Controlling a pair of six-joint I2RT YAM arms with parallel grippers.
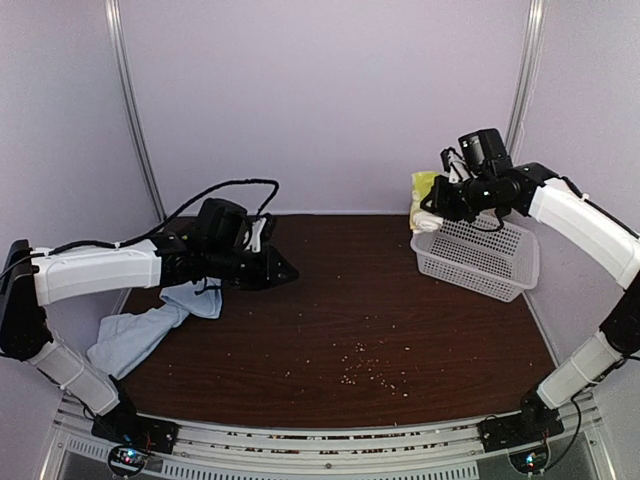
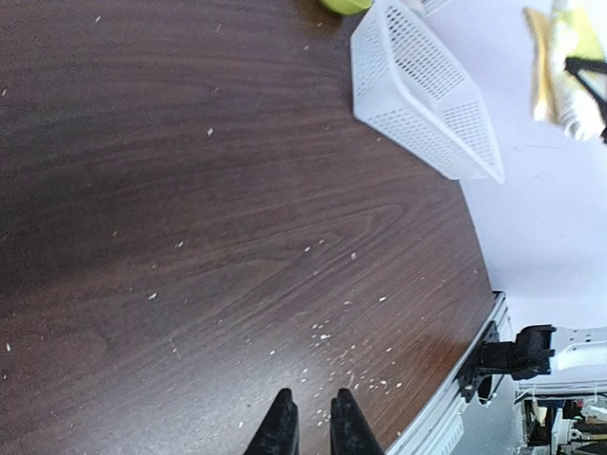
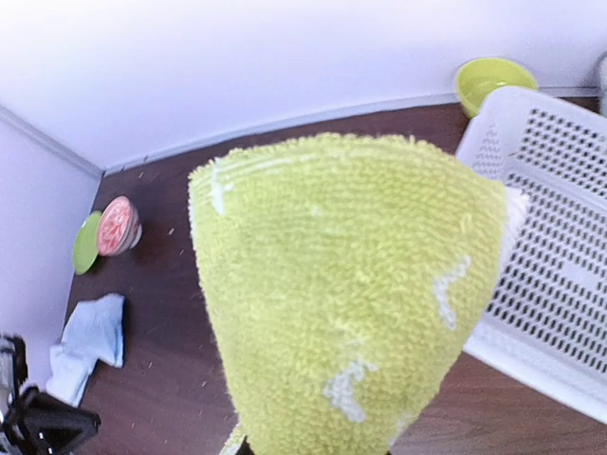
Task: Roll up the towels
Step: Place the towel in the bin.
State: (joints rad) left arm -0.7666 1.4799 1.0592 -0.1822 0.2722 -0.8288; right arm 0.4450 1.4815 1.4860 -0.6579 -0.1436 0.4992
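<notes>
Left end effector point(image 2: 315, 428): fingers barely apart, nothing between them. It hovers over the dark brown wooden table point(image 1: 340, 310), pointing right.

The pale blue cloth towel point(image 1: 150, 325) lies crumpled at the table's left side, partly under my left wrist. I'm not touching it. It looks limp and light with no stiffness, so it will bunch if pushed. My call: spread it flat first, then pinch the two corners of one short edge and roll from there.

Pale specks point(image 1: 365, 372) are scattered mid-table. Terry will likely pick them up.

On the right side, my right end effector point(image 1: 438, 208) is pinching the lime-green terry towel with cream markings point(image 3: 351, 284). It's lifted off the table, above the near-left corner of the white perforated plastic basket point(image 1: 480, 262). My wrist view is almost all towel, so the fingers themselves are hidden. The towel is already rolled up in my grip. It has a thick pile, soft and not slippery, and holds fine in a pinch. It goes in the basket next, not out flat on open table. Best hold is around the roll's middle; a corner grab would let it unroll.
</notes>
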